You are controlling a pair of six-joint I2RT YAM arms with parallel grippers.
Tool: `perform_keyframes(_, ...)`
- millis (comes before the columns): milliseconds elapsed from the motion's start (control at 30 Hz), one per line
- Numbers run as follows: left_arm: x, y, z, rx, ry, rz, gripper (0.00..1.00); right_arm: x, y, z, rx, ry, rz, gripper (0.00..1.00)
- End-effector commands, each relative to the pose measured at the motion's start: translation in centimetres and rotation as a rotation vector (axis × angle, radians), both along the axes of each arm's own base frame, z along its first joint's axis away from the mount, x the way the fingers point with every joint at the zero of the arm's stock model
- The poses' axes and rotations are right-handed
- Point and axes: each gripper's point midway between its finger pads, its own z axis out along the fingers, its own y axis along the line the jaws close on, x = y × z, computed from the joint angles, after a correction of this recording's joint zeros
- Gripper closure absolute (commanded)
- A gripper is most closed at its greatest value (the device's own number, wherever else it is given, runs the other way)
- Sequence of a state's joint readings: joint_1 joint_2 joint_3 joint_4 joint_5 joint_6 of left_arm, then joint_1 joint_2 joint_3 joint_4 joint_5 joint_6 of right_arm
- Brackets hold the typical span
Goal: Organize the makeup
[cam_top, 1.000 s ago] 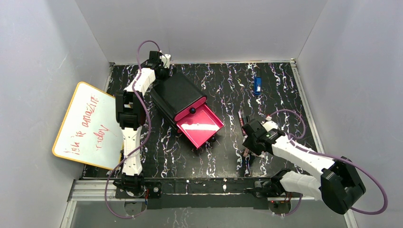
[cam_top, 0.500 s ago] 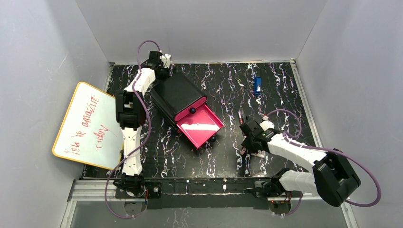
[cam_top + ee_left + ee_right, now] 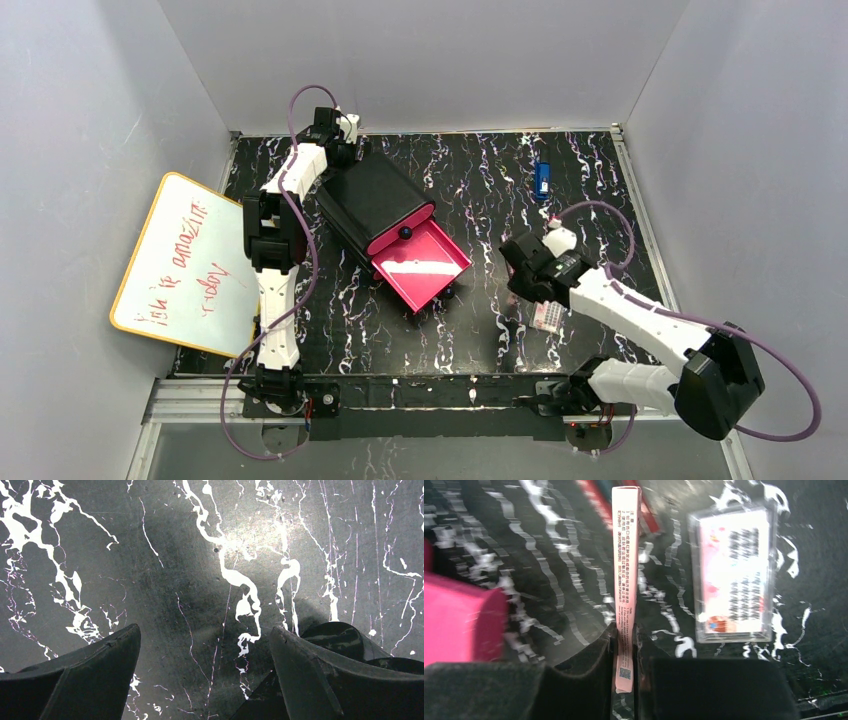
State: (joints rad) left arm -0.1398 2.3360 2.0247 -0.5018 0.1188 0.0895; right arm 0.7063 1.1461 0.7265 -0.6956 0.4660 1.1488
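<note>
Right pincer [image 3: 625,647]: narrowed onto the near end of the pink stick [image 3: 626,555], a long slim printed pack held on edge and pointing away from the fingers.
Task's thing: the pink stick is in this grip, over the tabletop [image 3: 470,180] to the right of the open drawer [image 3: 440,262]. Whether its far end hangs clear of the surface cannot be told.
Step in hand: judged to be carrying the pink stick to the drawer.
Doing it well: the grip takes one end only, so the free end may swing. Keep the wrist level, travel slowly, pass the free end over the drawer's rim first, lower until the stick lies along the drawer floor, and only then release.
Beside the stick: the palette [image 3: 734,575] lies flat just to its right, apart from it. A dark-red stick [image 3: 596,495], blurred, crosses behind it.
Farther out: the black box [image 3: 372,200] carries the pulled-out drawer. A blue object [image 3: 542,180] lies well apart near the far edge, and a whiteboard [image 3: 185,262] leans at the left wall.
Left pincer [image 3: 205,675]: wide, with nothing between its fingers, over bare tabletop behind the box.
Count: pink stick, one; dark-red stick, one; palette, one; box, one; open drawer, one; blue object, one; whiteboard, one.
</note>
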Motion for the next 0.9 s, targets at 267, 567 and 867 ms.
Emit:
perform_keyframes(267, -0.8, -1.6, 1.1, -0.020, 0.013, -0.045, 0.01, 3.2, 11.5, 10.9, -0.056, -0.224, 0.298, 0.80)
perform_keyframes(567, -0.7, -1.7, 1.2, -0.026, 0.010, -0.047, 0.02, 4.3, 19.8, 9.7, 0.026, -0.242, 0.415, 0.79)
perform_keyframes(867, -0.7, -1.8, 1.1, -0.028, 0.011, -0.049, 0.02, 4.8, 24.1, 8.3, 0.045, -0.219, 0.513, 0.79)
